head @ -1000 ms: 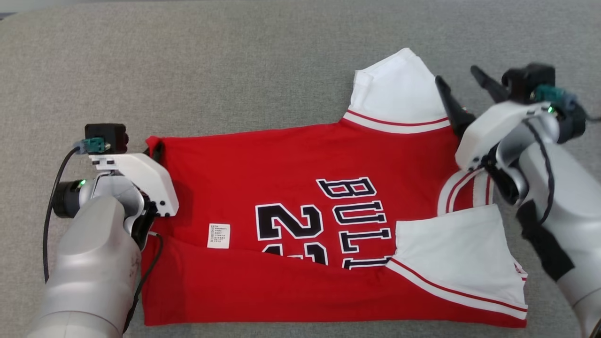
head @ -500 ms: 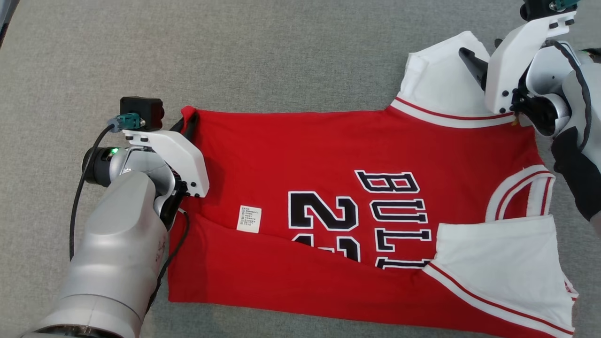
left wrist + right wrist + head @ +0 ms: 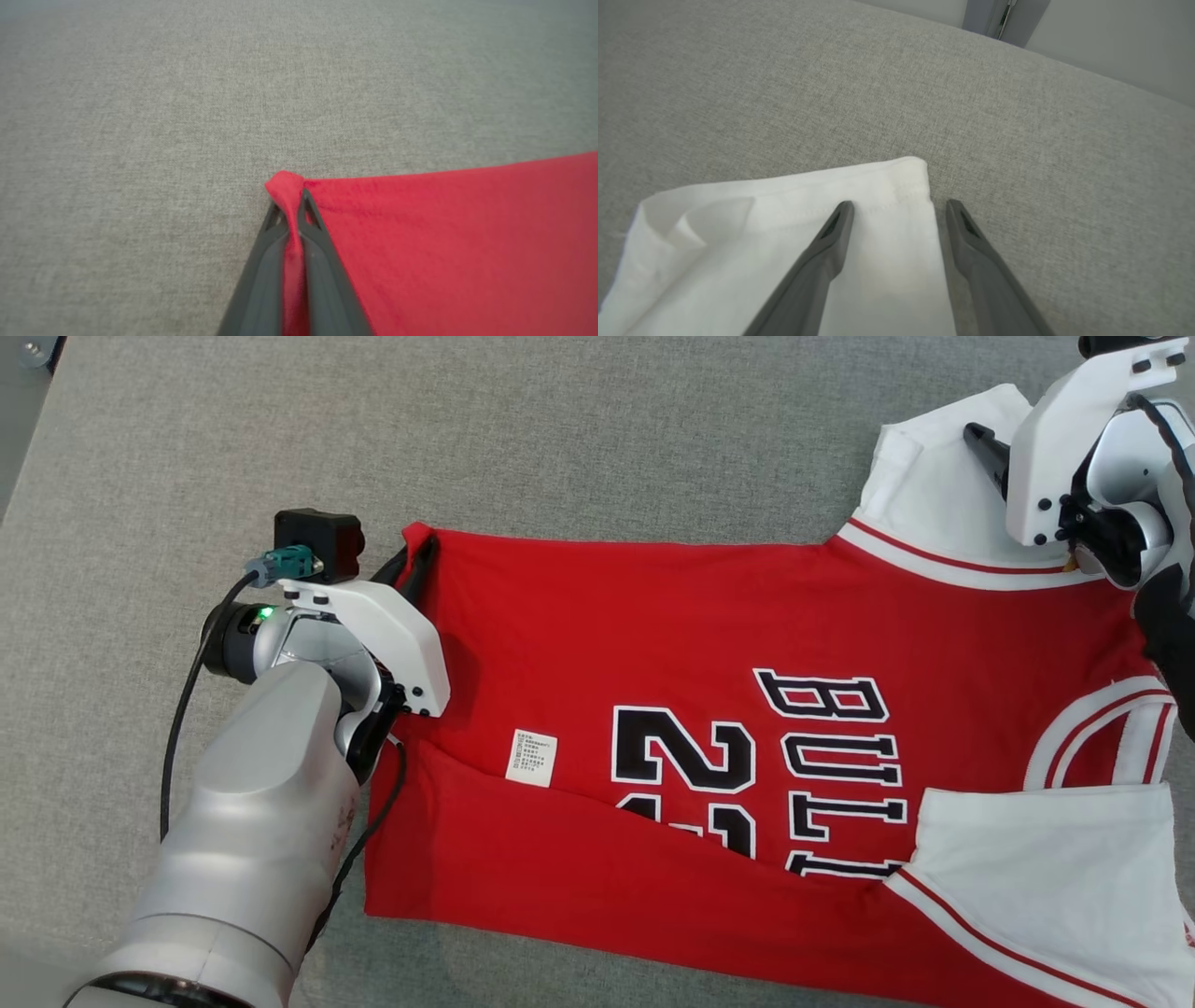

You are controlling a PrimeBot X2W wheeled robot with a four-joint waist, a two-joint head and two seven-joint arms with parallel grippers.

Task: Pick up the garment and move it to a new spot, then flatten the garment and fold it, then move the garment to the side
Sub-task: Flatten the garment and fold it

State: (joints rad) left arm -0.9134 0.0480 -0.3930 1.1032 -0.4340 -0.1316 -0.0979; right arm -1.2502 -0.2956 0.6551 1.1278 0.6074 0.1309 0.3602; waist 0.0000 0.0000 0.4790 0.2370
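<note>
Garment (image 3: 653, 635) lay spread on the grey worktop (image 3: 560, 429), its six o'clock edge folded up. My left claw (image 3: 289, 205), reaching in from seven o'clock, was pinched shut on the red hem corner (image 3: 285, 179) at ten o'clock. My right claw (image 3: 900, 205), from three o'clock, stood wide open, straddling the edge of the white sleeve (image 3: 943, 495). I judged that one should close before both lifted together.

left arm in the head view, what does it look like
Left arm: rounded, silver-grey, white angular wrist bracket, black camera block with teal plug, looping black cable, green light. Left gripper: two long dark tapered fingers.
</note>
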